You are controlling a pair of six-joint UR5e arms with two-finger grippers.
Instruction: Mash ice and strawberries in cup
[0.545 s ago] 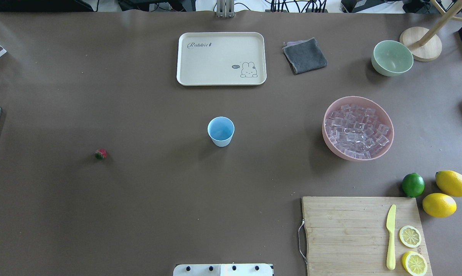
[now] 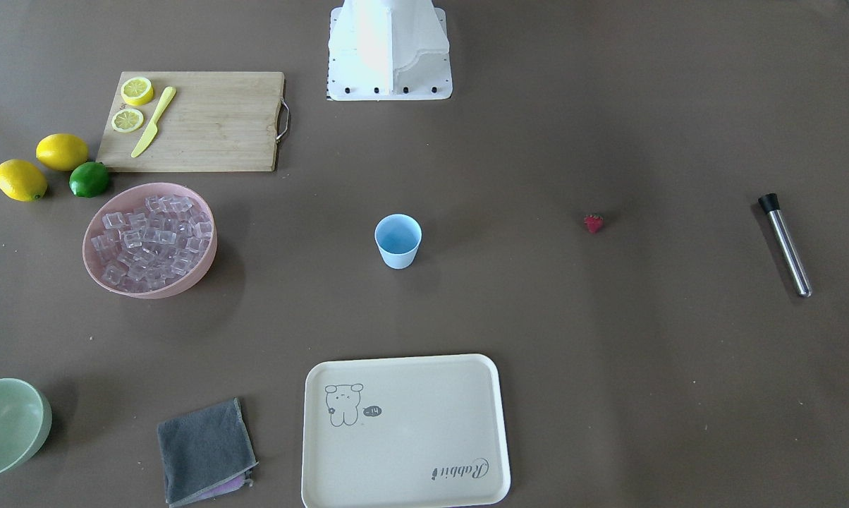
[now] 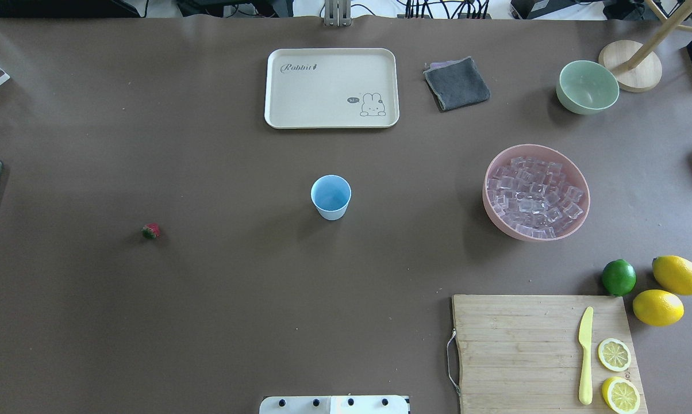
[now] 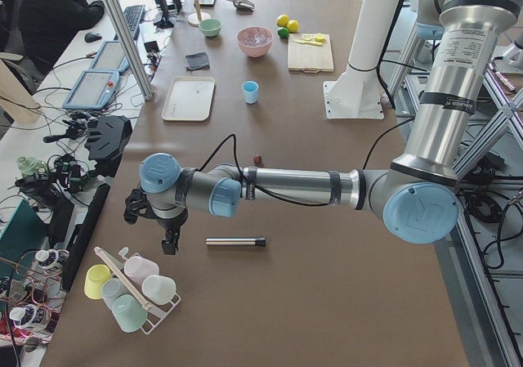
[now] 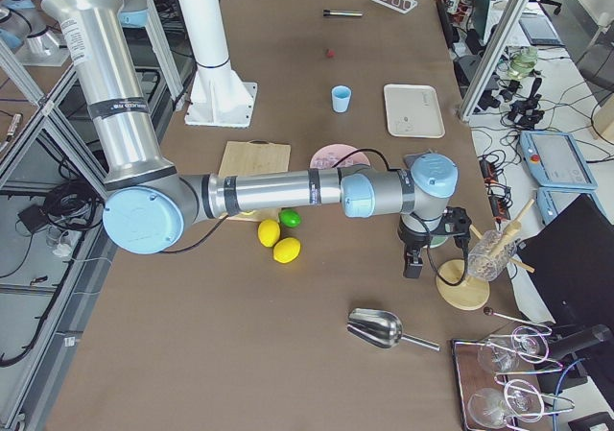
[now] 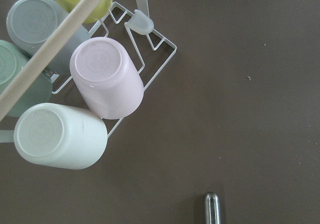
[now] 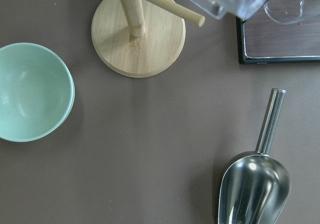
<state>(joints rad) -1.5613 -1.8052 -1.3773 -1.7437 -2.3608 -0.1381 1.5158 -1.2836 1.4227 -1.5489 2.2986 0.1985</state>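
The pale-blue cup [image 3: 330, 195] stands upright at the table's middle, nothing showing inside it [image 2: 398, 240]. The ice [image 3: 534, 195] fills a pink bowl [image 3: 487, 202] to the cup's right. One small red strawberry [image 3: 150, 231] lies on the table far to the cup's left. My left gripper [image 4: 170, 244] hangs over the table's left part, above a rack of cups. Over the right part, my right gripper [image 5: 413, 263] hovers near a wooden stand. Both show only in the side views, and both are open.
A steel rod with a black cap [image 2: 785, 244] lies at the left end, by the cup rack [image 6: 100, 84]. A metal scoop [image 7: 255, 184], green bowl [image 7: 30, 92] and wooden stand [image 7: 138, 32] sit at the right end. A tray [image 3: 331, 87], cloth [image 3: 456, 83], cutting board [image 3: 518, 351] and lemons [image 3: 657, 307] also lie about.
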